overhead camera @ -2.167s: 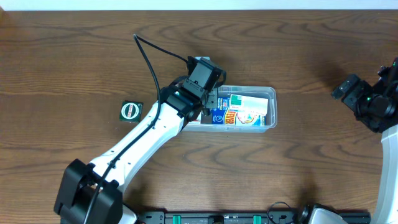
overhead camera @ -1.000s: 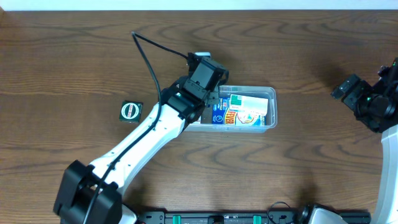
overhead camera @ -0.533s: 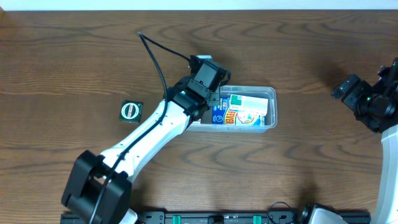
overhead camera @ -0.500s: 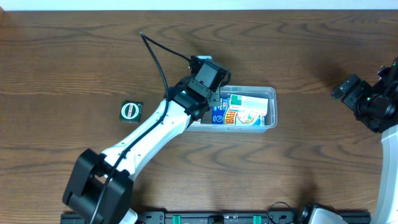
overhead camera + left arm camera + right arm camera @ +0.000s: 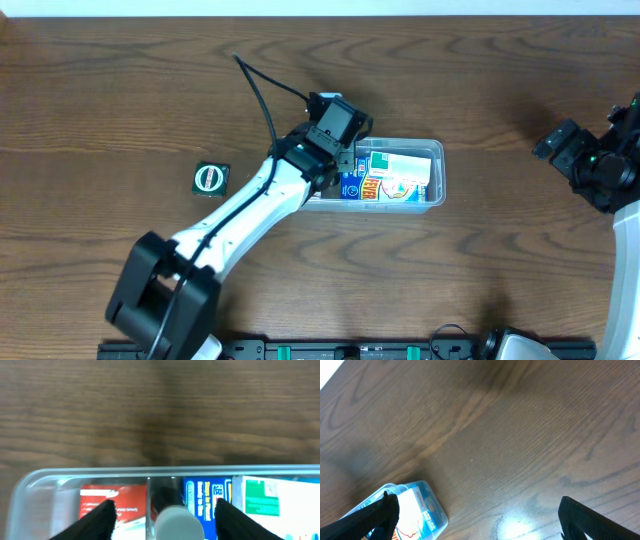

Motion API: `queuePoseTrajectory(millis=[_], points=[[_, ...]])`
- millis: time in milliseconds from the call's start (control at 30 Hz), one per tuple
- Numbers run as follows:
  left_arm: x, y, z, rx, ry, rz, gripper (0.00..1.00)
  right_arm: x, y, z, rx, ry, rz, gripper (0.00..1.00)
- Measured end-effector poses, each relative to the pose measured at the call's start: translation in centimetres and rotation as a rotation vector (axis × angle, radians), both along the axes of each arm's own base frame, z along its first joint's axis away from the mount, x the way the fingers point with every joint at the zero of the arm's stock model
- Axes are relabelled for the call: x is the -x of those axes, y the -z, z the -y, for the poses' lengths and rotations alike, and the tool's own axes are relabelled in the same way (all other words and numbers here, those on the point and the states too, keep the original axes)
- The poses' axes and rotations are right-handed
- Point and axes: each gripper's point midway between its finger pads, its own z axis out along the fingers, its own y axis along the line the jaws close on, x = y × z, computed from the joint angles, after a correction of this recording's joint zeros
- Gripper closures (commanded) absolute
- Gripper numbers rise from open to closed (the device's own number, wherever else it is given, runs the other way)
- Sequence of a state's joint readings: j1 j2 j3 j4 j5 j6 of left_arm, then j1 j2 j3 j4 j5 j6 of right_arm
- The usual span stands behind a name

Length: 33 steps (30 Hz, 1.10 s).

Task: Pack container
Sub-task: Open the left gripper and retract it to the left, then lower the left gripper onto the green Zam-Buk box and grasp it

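My left gripper (image 5: 166,519) hangs low over the left end of the container (image 5: 100,471). Its two dark fingers (image 5: 102,519) are spread wide and have hold of nothing. Closest to my wrist camera, between them, sits a white rounded thing (image 5: 175,525) (I cannot tell what it is), and it touches neither finger.

Just past it, inside the clear tray, lie a red box (image 5: 117,502), a blue box (image 5: 207,495) and a green-and-white box (image 5: 272,500), side by side. The tray's far rim runs straight across behind them, and beyond that is the bare wood of the table (image 5: 160,405).

From above, the container lies near the middle of the table with its long side running left to right. My left arm (image 5: 250,205) reaches to it from the near left. A small dark packet (image 5: 210,178) with a round green-and-white mark lies flat on the wood, well apart from the tray on its left.

My right gripper (image 5: 482,520) is at the far right, well clear of the container. Its fingers are also spread wide over bare wood with nothing between them. Only the tray's right end shows, in the lower left corner of that wrist view.
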<state>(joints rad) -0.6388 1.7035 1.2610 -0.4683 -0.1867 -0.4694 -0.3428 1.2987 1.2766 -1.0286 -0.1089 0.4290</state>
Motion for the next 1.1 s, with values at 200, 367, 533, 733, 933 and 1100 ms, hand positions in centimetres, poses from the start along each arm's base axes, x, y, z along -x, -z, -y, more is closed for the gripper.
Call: queuePoseTrajectory(millis=[200, 367, 533, 733, 933, 1100], points=[[1.2, -9.5, -2.9, 0.075, -0.038, 0.105, 0.27, 0.0, 0.0, 0.0, 0.000, 0.000, 0.000, 0.01], [3.4, -15.3, -12.3, 0.045, -0.184, 0.154, 0.22, 0.0, 0.0, 0.0, 0.000, 0.000, 0.000, 0.01], [3.9, -12.9, -20.4, -0.090, -0.311, 0.030, 0.10, 0.0, 0.0, 0.0, 0.000, 0.000, 0.000, 0.01], [2.6, -6.0, -24.0, -0.115, -0.231, -0.207, 0.01, 0.0, 0.0, 0.0, 0.000, 0.000, 0.000, 0.01], [2.5, 1.2, -23.4, -0.077, -0.076, -0.443, 0.01, 0.0, 0.0, 0.0, 0.000, 0.000, 0.000, 0.01], [2.8, 6.0, -22.8, -0.079, 0.030, -0.577, 0.07, 0.0, 0.0, 0.0, 0.000, 0.000, 0.000, 0.01]])
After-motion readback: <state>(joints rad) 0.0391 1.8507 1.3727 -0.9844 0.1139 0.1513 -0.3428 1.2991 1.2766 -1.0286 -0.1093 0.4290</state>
